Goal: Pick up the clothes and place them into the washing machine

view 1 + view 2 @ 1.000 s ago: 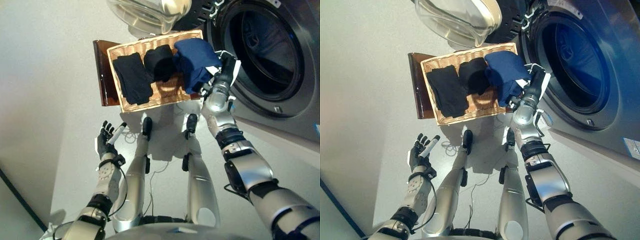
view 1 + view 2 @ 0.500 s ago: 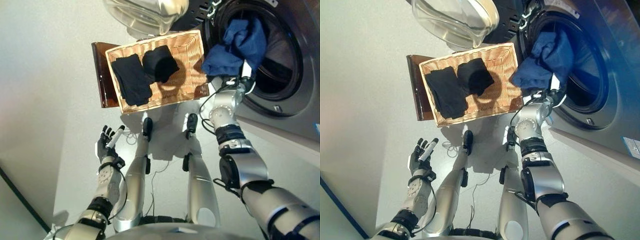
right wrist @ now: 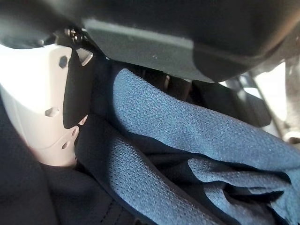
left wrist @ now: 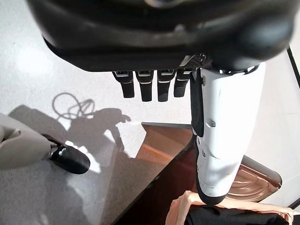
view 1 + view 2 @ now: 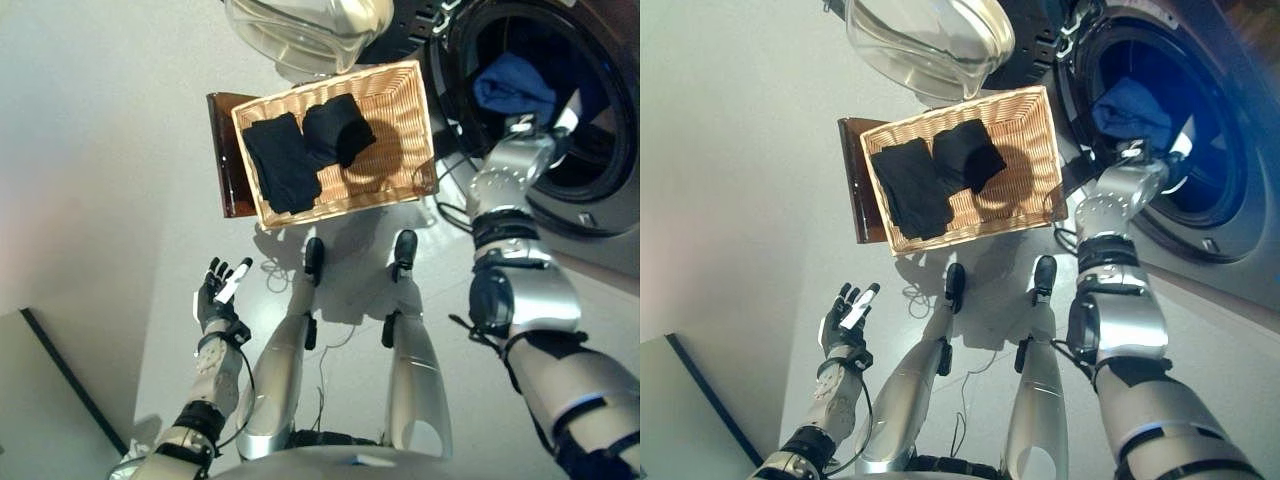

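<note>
Currently, the right hand (image 3: 51,108) is gripping the blue garment (image 5: 515,88) inside the washing machine (image 5: 600,190) drum, not yet releasing it, while two dark garments (image 5: 305,150) are lying in the wicker basket (image 5: 400,190) awaiting transfer and the left hand (image 5: 220,295) is hanging idle, fingers straight.

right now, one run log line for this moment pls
right hand: shut on dark blue knit garment, inside washing machine drum | left hand: open, idle | woven wicker basket: two black folded clothes left
</note>
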Motion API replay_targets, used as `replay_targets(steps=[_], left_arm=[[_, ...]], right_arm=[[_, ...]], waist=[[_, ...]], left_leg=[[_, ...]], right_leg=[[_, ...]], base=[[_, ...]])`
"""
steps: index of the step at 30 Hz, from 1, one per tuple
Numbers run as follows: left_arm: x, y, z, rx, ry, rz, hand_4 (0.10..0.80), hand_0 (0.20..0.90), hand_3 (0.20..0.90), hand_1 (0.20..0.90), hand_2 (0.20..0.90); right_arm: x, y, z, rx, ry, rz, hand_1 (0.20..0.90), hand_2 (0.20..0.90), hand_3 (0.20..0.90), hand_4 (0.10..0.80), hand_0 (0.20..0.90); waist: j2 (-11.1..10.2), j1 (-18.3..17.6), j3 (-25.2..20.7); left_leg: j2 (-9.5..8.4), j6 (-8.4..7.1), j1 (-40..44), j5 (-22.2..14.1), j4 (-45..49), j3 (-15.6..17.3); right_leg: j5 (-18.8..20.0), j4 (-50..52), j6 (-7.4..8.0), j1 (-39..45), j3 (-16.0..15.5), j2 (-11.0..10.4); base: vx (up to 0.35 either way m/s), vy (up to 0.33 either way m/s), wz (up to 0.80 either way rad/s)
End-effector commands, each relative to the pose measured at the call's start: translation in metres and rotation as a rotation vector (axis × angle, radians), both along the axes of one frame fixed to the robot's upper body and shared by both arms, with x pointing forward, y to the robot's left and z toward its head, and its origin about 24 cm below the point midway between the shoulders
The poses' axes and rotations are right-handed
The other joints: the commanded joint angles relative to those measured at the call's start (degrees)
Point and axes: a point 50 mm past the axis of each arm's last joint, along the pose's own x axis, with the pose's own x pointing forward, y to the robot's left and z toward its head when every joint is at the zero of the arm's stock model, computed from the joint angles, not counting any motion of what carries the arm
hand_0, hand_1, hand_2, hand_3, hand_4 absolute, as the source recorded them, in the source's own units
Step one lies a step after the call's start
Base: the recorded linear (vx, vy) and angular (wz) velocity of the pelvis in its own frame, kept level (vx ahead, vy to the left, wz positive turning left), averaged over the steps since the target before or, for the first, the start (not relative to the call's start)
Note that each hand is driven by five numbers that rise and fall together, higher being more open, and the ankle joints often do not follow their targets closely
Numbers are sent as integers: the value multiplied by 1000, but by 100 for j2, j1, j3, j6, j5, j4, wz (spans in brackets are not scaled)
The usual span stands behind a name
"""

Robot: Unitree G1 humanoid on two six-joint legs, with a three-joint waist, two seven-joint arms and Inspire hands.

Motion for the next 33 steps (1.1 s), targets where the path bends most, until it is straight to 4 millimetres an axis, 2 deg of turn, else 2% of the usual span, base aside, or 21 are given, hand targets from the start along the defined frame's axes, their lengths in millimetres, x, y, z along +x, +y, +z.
replay_targets(steps=[1, 2, 12, 20, 26, 27, 28, 29, 33], left_arm=[[-13, 7, -2, 28, -13, -12, 800, 900, 900, 900, 900], [-13, 7, -2, 31, -14, -22, 800, 900, 900, 900, 900], [-13, 3, 2, 24, -45, -65, 800, 900, 900, 900, 900], [-12, -2, 8, 4, -80, -75, 800, 900, 900, 900, 900], [-9, -6, 9, -1, -79, -72, 800, 900, 900, 900, 900], [-9, -6, 9, -3, -82, -71, 800, 900, 900, 900, 900], [-9, -5, 9, -1, -78, -72, 800, 900, 900, 900, 900], [-9, -6, 9, -1, -79, -73, 800, 900, 900, 900, 900], [-9, -4, 10, -3, -83, -70, 800, 900, 900, 900, 900]], right_arm=[[-31, -49, 77, -99, -203, -194, 200, 200, 200, 300, 200], [-36, -59, 82, -90, -191, -219, 200, 200, 200, 300, 200], [-65, -104, 104, -109, -111, -326, 200, 200, 200, 300, 200], [-88, -124, 117, -88, -120, -420, 200, 200, 200, 300, 200], [-92, -127, 113, -38, -132, -454, 200, 200, 200, 300, 200], [-91, -126, 114, -43, -122, -451, 340, 340, 340, 400, 340], [-91, -127, 113, -52, -104, -450, 722, 722, 722, 673, 722], [-90, -127, 112, -51, -93, -445, 900, 900, 900, 800, 900], [-86, -125, 112, -78, -70, -421, 900, 900, 900, 800, 900]], waist=[[393, 93, -432], [431, 106, -453], [731, 213, -508], [966, 262, -494], [978, 216, -509], [973, 219, -521], [964, 223, -531], [961, 220, -535], [939, 208, -526]], left_leg=[[-132, -282, -82, -328, -53, -49], [-144, -285, -92, -332, -53, -47], [-200, -307, -206, -312, -53, 10], [-252, -319, -375, -279, -53, 70], [-267, -297, -431, -280, -53, 111], [-272, -294, -431, -283, -53, 115], [-270, -291, -431, -287, -53, 117], [-269, -292, -433, -289, -53, 128], [-263, -291, -425, -293, -53, 138]], right_leg=[[-1051, 861, 291, -50, 218, -186], [-1056, 867, 295, -66, 234, -189], [-1103, 989, 312, -304, 346, -220], [-1117, 1086, 323, -597, 455, -255], [-1119, 1135, 319, -704, 529, -232], [-1117, 1130, 320, -703, 538, -229], [-1114, 1125, 321, -704, 537, -228], [-1113, 1124, 320, -701, 533, -226], [-1101, 1122, 314, -697, 529, -220]], base=[[-4, -5, 4], [-2, -4, 6], [-1, 5, -1], [-9, 12, -3], [2, 17, -5], [4, 10, -4], [0, 0, 0], [0, 0, 0], [0, 0, 0]])
